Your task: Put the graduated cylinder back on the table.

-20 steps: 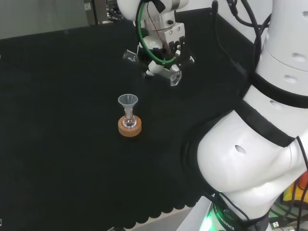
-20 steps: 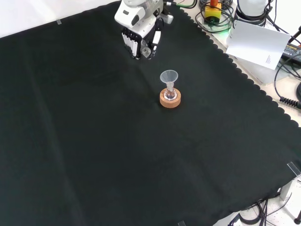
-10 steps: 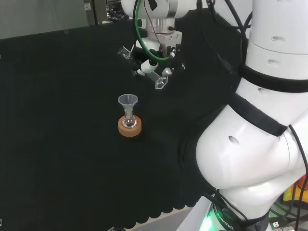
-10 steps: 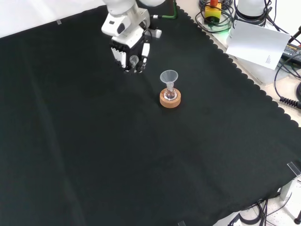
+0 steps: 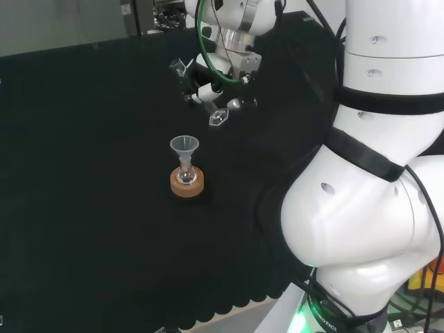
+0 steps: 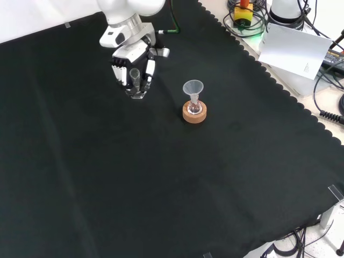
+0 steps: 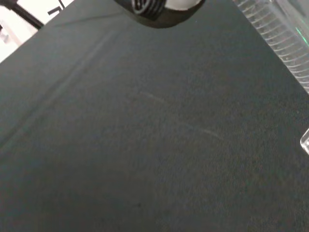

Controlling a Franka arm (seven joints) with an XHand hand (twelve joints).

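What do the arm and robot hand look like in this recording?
A glossy white arm of rounded links, with black bands at the joints. Green and black cables loop down near the wrist. The robot hand has a white back and black-and-white fingers.

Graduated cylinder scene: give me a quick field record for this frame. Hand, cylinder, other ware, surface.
hand: fingers curled round the cylinder, above the cloth
graduated cylinder: clear, held tilted, base end lower, not yet set down
funnel: upright in a small flask, apart from the hand
stand: cork ring under the flask
surface: black cloth, bare below the hand in the wrist view
task state: cylinder not yet on the table
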